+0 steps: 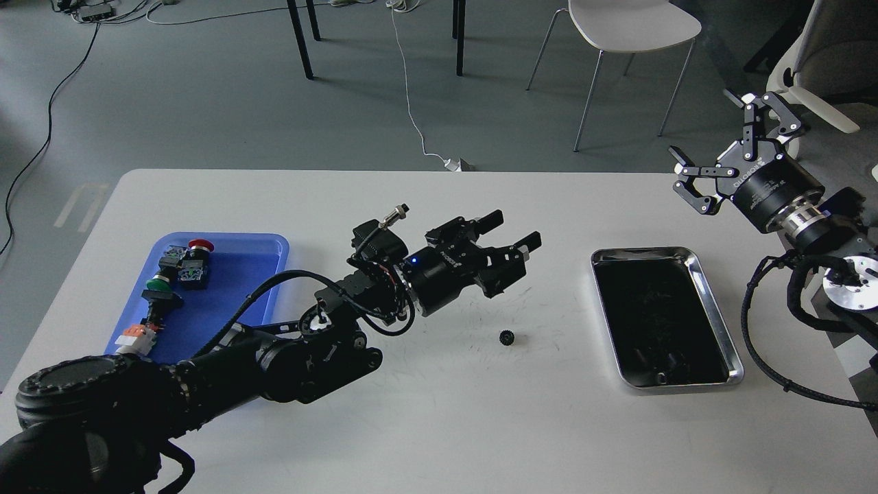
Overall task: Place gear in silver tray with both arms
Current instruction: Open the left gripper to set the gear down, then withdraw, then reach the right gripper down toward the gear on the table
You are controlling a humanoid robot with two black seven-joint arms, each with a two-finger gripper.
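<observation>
The gear (507, 337) lay untouched on the surface (439, 425) between the spread left claw (516, 241) and the silver tray (713, 302), the right claw (713, 147) also spread, so pickup and placement remained.

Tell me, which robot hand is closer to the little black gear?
Left. The left gripper hovers open well above the table, behind the gear. The right gripper is open far off, beyond the silver tray.

Bright, even daylight; soft faint shadows beneath the arms on the white table (439, 425); silver tray (713, 309) rim glints, bottom reflects dark; focus sharp throughout
</observation>
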